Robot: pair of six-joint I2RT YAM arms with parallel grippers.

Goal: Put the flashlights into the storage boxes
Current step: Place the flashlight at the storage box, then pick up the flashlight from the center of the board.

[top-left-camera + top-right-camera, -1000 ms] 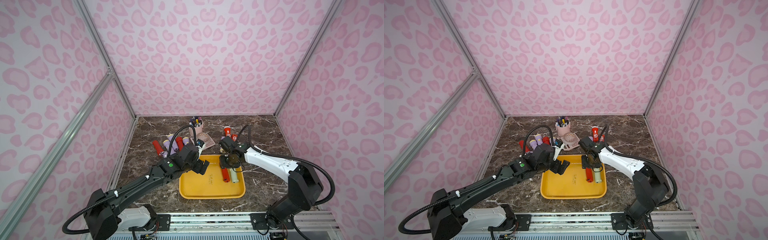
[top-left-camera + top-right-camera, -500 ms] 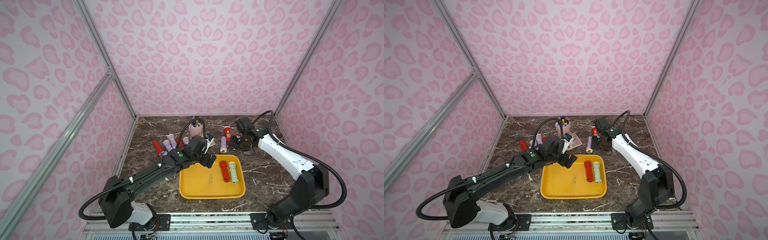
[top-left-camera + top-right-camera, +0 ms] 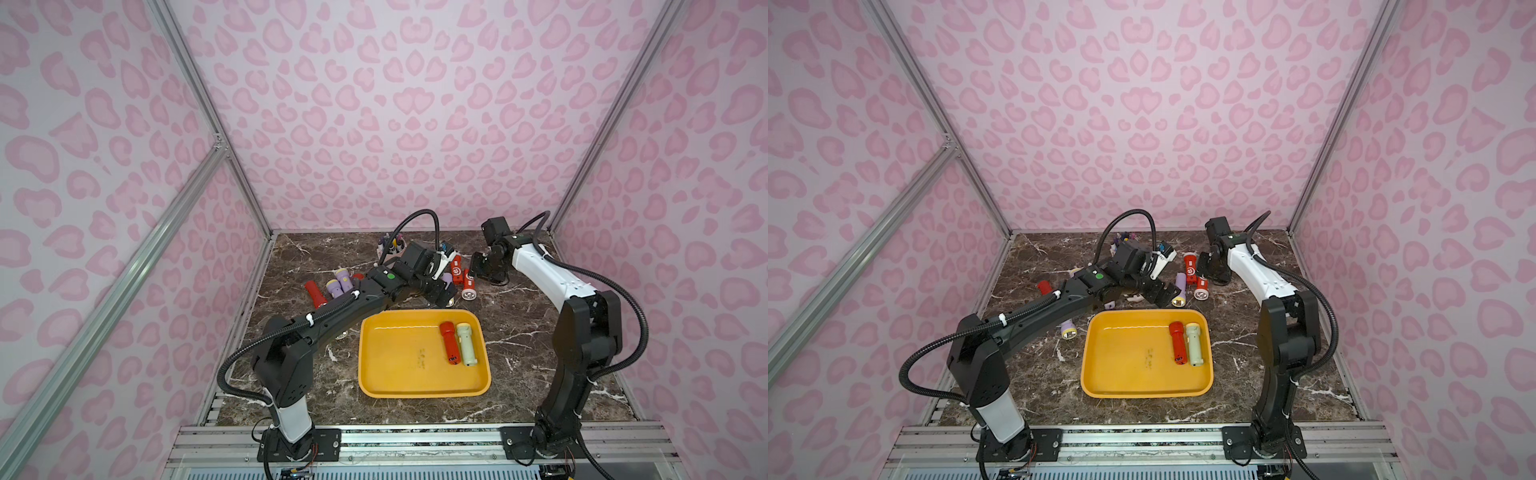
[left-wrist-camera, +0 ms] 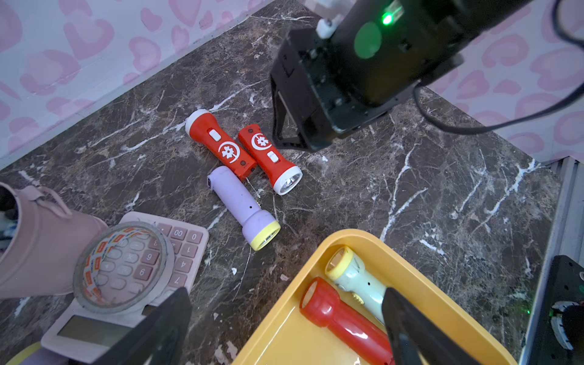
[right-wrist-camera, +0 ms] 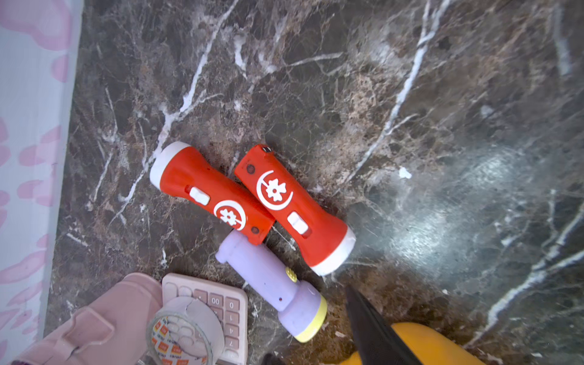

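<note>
far left: plain red flashlight (image 3: 315, 294) and lilac pair (image 3: 338, 282) loose on the marble. left gripper (image 4: 284, 303) spread wide, empty, just beyond the yellow tray (image 3: 424, 392) far rim. tray holds red flashlight (image 3: 449, 343) beside pale green flashlight (image 3: 466, 344), right side. two crescent-marked red flashlights (image 3: 1190, 266) and lilac flashlight (image 3: 1179, 286) lie far of the tray. right gripper (image 3: 478, 270) just beside them; can't tell its jaw state.

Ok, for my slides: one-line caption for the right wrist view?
Red flashlight, its red twin and a lilac flashlight lie on marble table beside pink calculator, tape roll and yellow tray.
</note>
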